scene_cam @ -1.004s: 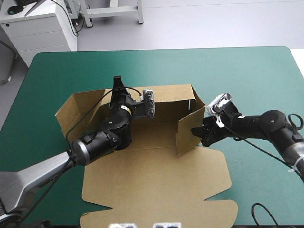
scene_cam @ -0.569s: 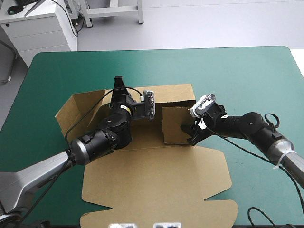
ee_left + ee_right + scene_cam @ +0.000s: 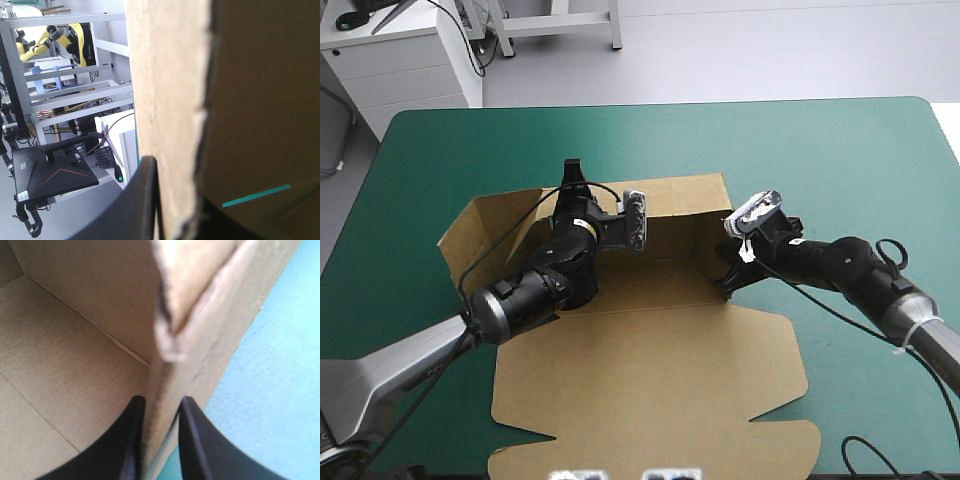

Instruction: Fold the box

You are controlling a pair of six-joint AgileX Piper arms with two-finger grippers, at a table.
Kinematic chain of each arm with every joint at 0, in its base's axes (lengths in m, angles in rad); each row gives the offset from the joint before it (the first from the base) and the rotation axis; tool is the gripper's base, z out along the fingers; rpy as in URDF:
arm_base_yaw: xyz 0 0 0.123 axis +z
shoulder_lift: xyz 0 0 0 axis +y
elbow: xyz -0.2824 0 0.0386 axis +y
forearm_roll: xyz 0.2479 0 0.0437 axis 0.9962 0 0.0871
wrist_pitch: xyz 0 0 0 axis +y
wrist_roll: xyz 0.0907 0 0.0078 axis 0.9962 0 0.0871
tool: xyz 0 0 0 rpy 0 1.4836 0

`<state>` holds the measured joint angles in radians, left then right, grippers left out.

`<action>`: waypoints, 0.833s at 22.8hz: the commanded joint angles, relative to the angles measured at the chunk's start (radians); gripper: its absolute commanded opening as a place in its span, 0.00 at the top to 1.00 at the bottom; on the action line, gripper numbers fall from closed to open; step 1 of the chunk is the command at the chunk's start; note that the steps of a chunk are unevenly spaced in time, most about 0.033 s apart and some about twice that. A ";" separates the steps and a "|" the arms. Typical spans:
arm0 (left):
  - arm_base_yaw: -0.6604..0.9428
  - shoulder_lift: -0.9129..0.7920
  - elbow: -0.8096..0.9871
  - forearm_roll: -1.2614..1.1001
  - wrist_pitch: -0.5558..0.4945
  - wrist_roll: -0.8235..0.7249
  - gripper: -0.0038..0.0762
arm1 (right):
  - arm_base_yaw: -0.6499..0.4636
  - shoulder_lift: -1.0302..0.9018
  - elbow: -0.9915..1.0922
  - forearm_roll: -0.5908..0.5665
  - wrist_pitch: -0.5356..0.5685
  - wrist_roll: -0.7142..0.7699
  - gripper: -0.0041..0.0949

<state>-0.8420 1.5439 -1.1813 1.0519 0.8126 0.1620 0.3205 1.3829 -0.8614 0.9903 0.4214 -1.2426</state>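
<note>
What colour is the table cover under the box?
The cover is teal-green, clearest in the high view.

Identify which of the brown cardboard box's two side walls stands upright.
The brown cardboard right side wall stands upright, clamped between the jaws of the black-fingered right gripper. The left side wall leans outward, splayed open.

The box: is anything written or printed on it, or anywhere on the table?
None to read: the box is plain brown board in all three views, with no print, label or number. The table cover is plain teal-green, with no marks.
</note>
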 commanded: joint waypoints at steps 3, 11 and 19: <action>-0.014 -0.005 -0.003 -0.141 -0.072 -0.018 0.96 | 0.008 -0.030 -0.027 0.039 0.084 -0.016 0.98; -0.014 -0.006 -0.003 -0.145 -0.082 -0.018 0.92 | 0.008 -0.030 -0.027 0.042 -0.039 0.082 0.96; -0.054 -0.042 -0.014 -0.168 -0.080 -0.018 0.57 | 0.008 -0.030 -0.027 0.040 -0.099 0.120 0.96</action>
<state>-0.8526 1.5372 -1.1813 0.9925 0.8116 0.1583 0.3203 1.3835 -0.8614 0.9903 0.3601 -1.1163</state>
